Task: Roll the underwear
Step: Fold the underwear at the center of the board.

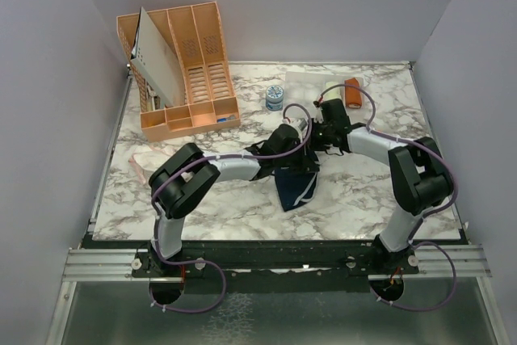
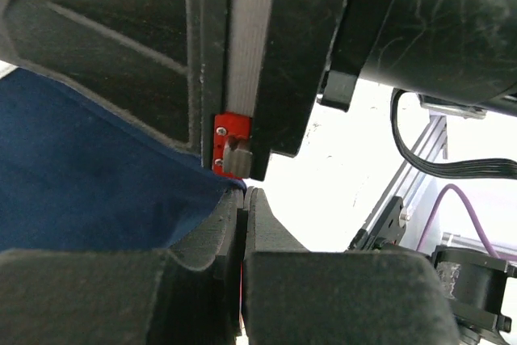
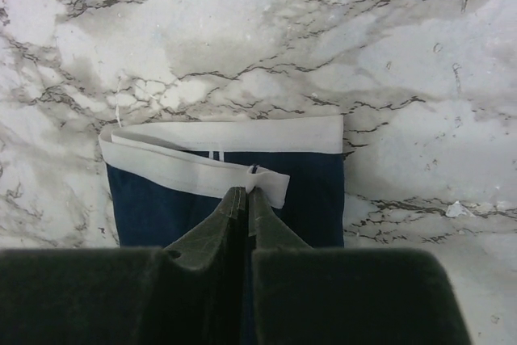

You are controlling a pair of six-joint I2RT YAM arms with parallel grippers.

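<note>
The navy blue underwear (image 1: 294, 187) with a white waistband (image 3: 234, 136) is at the table's middle, its top edge held up between both grippers. My left gripper (image 1: 296, 148) has its jaws together, with navy cloth (image 2: 89, 183) pinched at the tips (image 2: 242, 193). My right gripper (image 1: 321, 145) is shut on a fold of the white waistband (image 3: 250, 189). The whitish-pink underwear (image 1: 144, 163) lies at the table's left edge, partly hidden behind the left arm.
An orange file organizer (image 1: 182, 70) stands at the back left. A small blue-and-white jar (image 1: 275, 98) sits behind the grippers. A rust-orange cloth bundle (image 1: 353, 92) lies at the back right. The marble tabletop (image 1: 242, 204) ends at a metal rail in front.
</note>
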